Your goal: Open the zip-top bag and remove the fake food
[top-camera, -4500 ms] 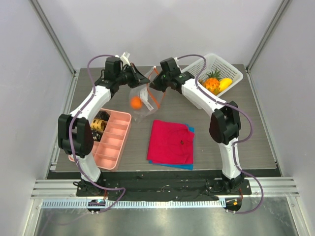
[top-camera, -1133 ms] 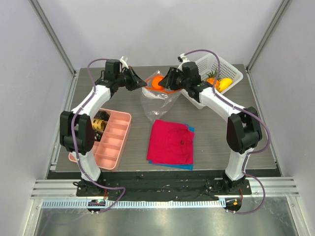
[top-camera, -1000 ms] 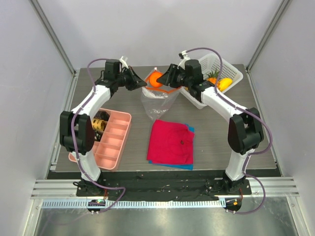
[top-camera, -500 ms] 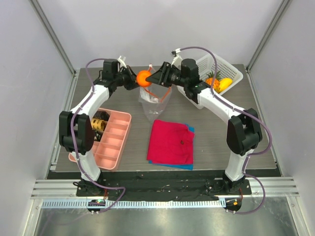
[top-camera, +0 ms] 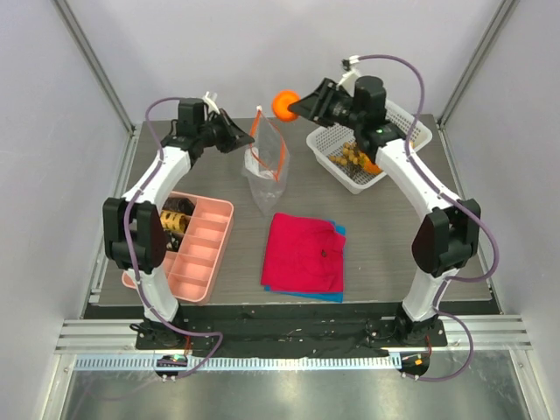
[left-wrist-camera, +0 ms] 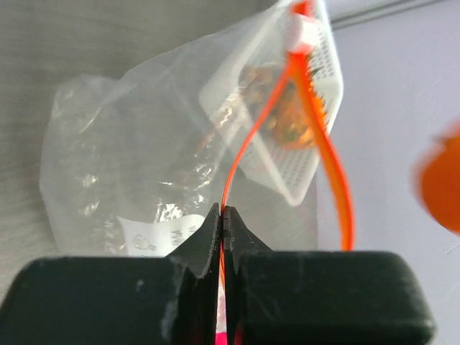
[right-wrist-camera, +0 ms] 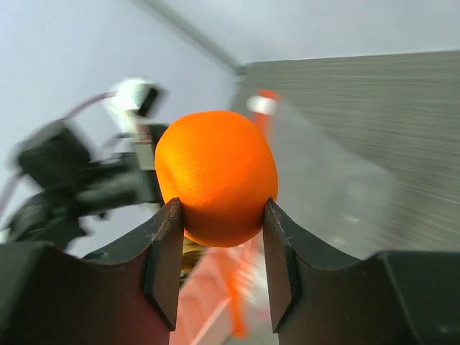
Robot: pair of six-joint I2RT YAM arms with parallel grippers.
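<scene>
I have my left jaws pinched fully shut on the orange-red zip strip of the zip-top bag, which hangs toward 12 o'clock on the counter, while my right jaws, part open, clamp the orange fruit aloft at the bag's 1 o'clock, near the white basket.

The dark grey wood-grain table carries a pink plastic compartment tray at left, a red cloth over a blue cloth in the middle, and a white mesh basket far right. The clear zip-top bag seems to touch it with its bottom.
</scene>
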